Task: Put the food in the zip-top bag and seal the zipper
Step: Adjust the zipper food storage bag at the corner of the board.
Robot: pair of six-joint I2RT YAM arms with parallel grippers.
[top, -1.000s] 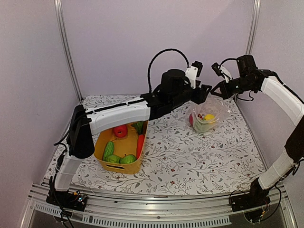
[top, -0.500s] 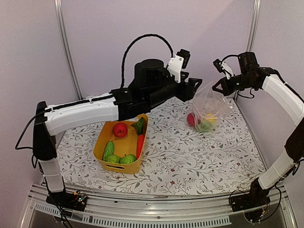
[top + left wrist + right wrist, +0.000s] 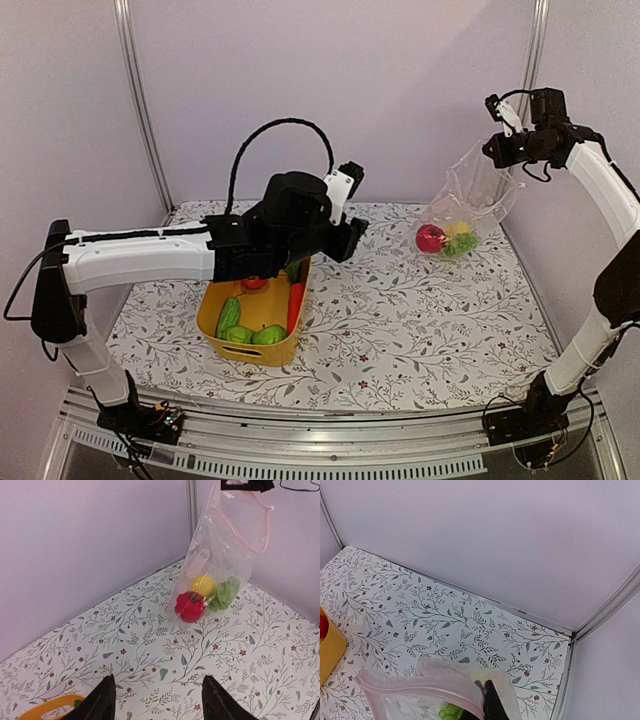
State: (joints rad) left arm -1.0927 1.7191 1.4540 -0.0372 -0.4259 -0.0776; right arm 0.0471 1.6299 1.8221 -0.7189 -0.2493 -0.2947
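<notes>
My right gripper [image 3: 497,150] is shut on the top edge of the zip-top bag [image 3: 470,195] and holds it lifted at the back right, its bottom near the table. The bag also shows in the left wrist view [image 3: 220,565]. Inside it lie a red apple [image 3: 431,238], a yellow lemon [image 3: 203,585] and green grapes [image 3: 224,593]. The pink zipper [image 3: 420,686] runs along the open mouth. My left gripper [image 3: 159,697] is open and empty, above the table between basket and bag. More food, a carrot [image 3: 295,300] and green pieces [image 3: 268,335], lies in the yellow basket [image 3: 212,300].
The floral table cloth [image 3: 400,320] covers the table. Pale walls and metal corner posts [image 3: 530,60] stand close behind the bag. The left arm's cable [image 3: 270,135] loops above its wrist.
My left gripper let go of the bag and drew back left toward the basket. My right gripper rose and moved right, lifting the bag so the food slid to its bottom.
</notes>
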